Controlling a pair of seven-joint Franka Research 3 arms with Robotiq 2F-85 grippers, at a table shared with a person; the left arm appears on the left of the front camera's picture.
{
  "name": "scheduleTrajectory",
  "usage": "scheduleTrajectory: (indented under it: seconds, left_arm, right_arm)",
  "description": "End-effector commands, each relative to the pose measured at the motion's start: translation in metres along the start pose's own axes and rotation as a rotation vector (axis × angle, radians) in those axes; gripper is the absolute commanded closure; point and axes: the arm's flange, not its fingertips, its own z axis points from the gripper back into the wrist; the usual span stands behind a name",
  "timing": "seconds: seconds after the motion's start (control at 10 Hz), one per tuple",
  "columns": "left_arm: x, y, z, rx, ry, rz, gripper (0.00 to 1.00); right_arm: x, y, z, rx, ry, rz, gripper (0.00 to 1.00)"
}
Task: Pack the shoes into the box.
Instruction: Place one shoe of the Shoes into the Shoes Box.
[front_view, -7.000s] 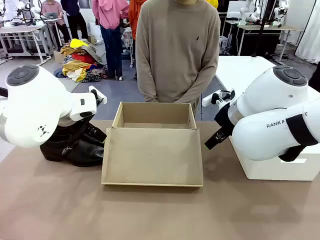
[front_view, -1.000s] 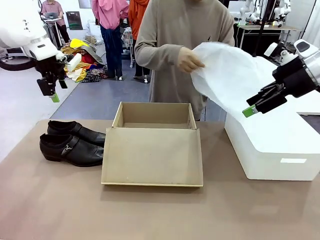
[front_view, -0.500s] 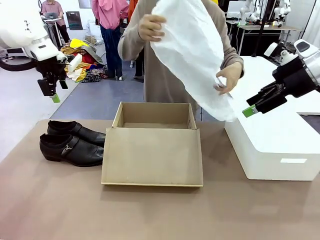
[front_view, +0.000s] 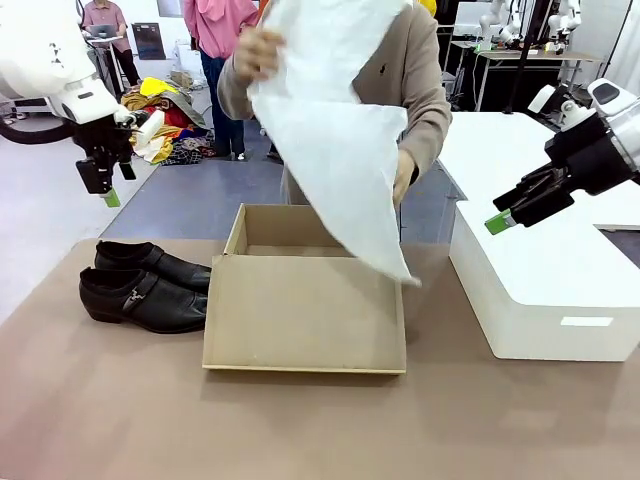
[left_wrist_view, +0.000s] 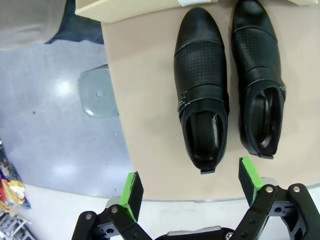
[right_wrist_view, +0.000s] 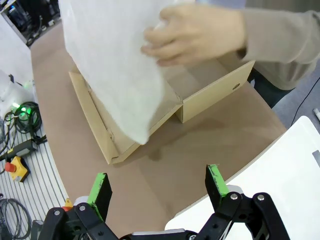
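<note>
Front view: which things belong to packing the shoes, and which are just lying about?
Job: shoes; box; white tissue paper, held up over the box.
Lying about: large white carton on the right; pile of clothes on the floor behind.

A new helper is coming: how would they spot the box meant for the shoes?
On the brown table, right before the person, lies an open cardboard box, its flat lid folded toward the robot. Black shoes sit at the robot's left of it. Unlike the white box opposite, it is brown and shallow.
</note>
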Motion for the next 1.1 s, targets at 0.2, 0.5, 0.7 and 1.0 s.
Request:
scheduleTrajectory:
  seconds: [0.2, 0.5, 0.7, 1.0]
  left_arm:
    - [-0.011, 0.026, -0.025, -0.044, 0.025, 0.026, 0.00]
    - [-0.018, 0.032, -0.046, -0.109, 0.021, 0.047, 0.00]
    - [-0.021, 0.031, -0.060, -0.138, 0.010, 0.059, 0.00]
    - [-0.020, 0.031, -0.082, -0.190, 0.007, 0.068, 0.00]
  right_arm:
    - [0.000, -0.004, -0.002, 0.013, -0.030, 0.024, 0.00]
    - [0.000, -0.004, -0.002, 0.013, -0.030, 0.024, 0.00]
    - [0.000, -0.004, -0.002, 0.013, -0.030, 0.024, 0.00]
    - [0.000, -0.004, -0.002, 0.013, -0.030, 0.024, 0.00]
